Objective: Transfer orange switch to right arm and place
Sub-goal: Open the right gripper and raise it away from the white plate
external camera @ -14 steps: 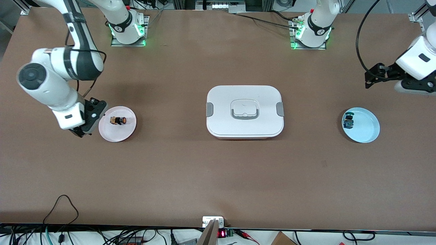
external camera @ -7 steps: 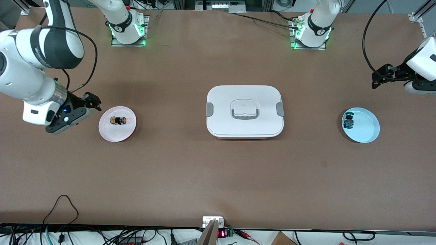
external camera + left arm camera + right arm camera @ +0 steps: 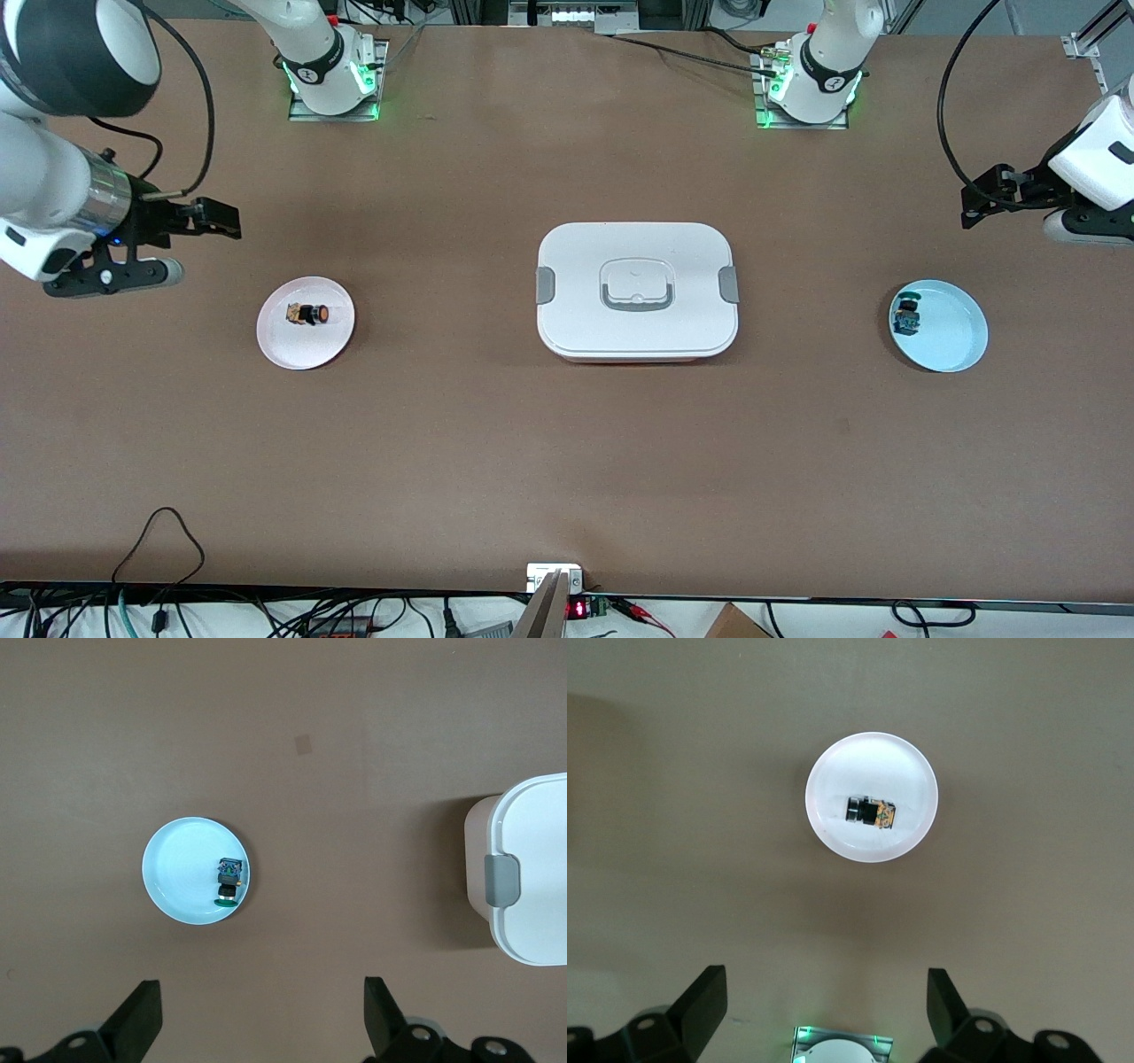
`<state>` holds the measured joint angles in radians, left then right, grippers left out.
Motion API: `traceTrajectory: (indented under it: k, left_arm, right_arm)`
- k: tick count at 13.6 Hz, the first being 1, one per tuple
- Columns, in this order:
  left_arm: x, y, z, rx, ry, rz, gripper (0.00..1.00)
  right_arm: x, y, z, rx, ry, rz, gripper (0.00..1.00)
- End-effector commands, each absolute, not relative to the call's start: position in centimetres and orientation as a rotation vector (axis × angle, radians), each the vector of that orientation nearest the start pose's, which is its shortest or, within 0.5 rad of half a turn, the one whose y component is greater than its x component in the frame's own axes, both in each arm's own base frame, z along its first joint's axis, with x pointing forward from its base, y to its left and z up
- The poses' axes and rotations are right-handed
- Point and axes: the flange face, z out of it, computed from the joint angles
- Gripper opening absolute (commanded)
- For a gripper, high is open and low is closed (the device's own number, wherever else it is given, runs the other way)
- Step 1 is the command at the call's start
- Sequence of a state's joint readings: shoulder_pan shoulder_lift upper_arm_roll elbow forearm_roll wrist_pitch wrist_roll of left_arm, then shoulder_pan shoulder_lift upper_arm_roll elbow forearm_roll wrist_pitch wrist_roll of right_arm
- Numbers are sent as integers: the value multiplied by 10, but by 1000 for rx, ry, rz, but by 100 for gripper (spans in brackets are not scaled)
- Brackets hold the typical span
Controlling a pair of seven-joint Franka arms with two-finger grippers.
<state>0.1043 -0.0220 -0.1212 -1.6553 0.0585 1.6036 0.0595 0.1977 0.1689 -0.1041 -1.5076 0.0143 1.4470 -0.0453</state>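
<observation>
The right gripper (image 3: 217,219) hangs raised over bare table at its arm's end, fingers (image 3: 700,1005) spread and empty. The orange switch (image 3: 307,314) lies on the pink plate (image 3: 306,350), apart from it. The left gripper (image 3: 983,190) waits open near the blue plate (image 3: 173,881), whose blue switch (image 3: 230,880) shows clearly in the left wrist view.

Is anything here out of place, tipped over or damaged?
Nothing stands out. The orange switch lies on its side in the pink plate, the blue switch in the blue plate, and the white box sits closed between them.
</observation>
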Motion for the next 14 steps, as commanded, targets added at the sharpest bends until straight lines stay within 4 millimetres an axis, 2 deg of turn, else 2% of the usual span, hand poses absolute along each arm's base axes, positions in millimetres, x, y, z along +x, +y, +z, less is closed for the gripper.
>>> traceTrajectory:
  k: [1, 2, 3, 6, 7, 10, 14]
  left_arm:
    - [551, -1, 606, -3093, 102, 49, 100]
    - [556, -2, 599, -3093, 102, 68, 100]
    - [559, -1, 602, -3091, 109, 54, 100]
    - [566, 1, 603, -3096, 100, 44, 100]
    - [570, 6, 595, -3100, 79, 65, 100]
    - [573, 6, 601, -3105, 78, 39, 100]
    - [573, 10, 600, -3107, 68, 49, 100]
  right_arm:
    - [596, 13, 557, -3139, -61, 258, 100]
    - [603, -9, 554, -3137, -15, 180, 100]
    - [604, -13, 551, -3135, -14, 158, 100]
    - [595, 0, 553, -3185, 14, 233, 100]
    - [585, 0, 549, -3187, 35, 231, 100]
    - [570, -6, 539, -3181, 44, 19, 100]
    - [569, -7, 548, -3180, 26, 29, 100]
